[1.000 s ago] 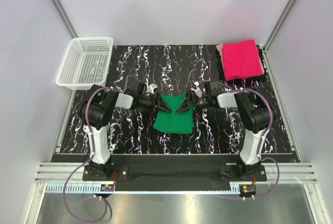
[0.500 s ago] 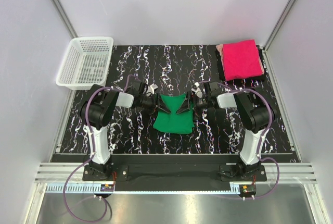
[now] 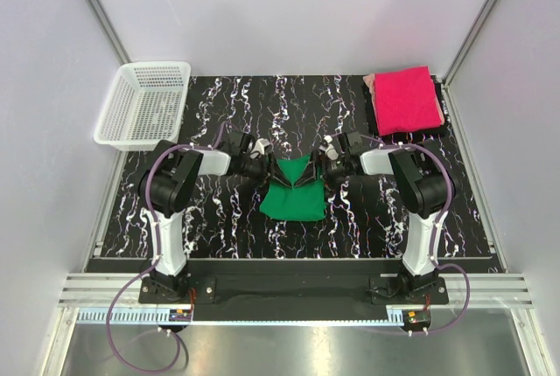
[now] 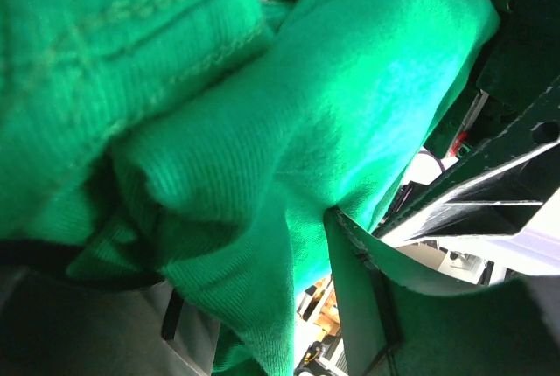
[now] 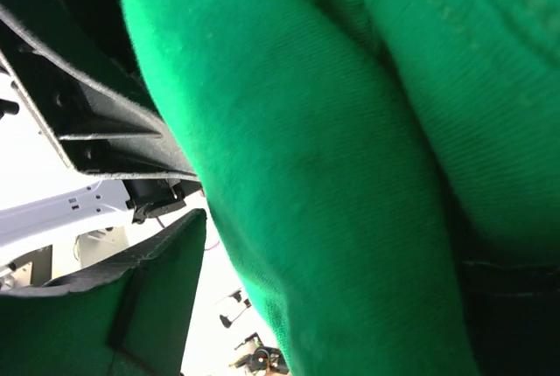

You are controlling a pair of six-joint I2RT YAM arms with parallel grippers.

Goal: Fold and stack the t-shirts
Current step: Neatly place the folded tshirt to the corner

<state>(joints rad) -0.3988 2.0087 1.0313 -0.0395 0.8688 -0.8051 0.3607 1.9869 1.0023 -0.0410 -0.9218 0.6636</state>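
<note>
Green t-shirt point(image 3: 293, 204) mid-table point(image 3: 219, 219), near hem flat. My L fingers point(image 3: 276, 172) and R fingers point(image 3: 313, 171) are each open at a far corner. Vs. 1 s ago they are closer together and the cloth is bunched. Pink t-shirt point(image 3: 405, 99) folded, far right.

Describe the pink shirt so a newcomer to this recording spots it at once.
Look at the black marbled table, then its far right corner. The pink t-shirt lies folded there. It is the only pink cloth; the green t-shirt sits at the centre.

Overhead view looks down; wrist views crowd green t-shirt point(image 3: 294, 204).
</note>
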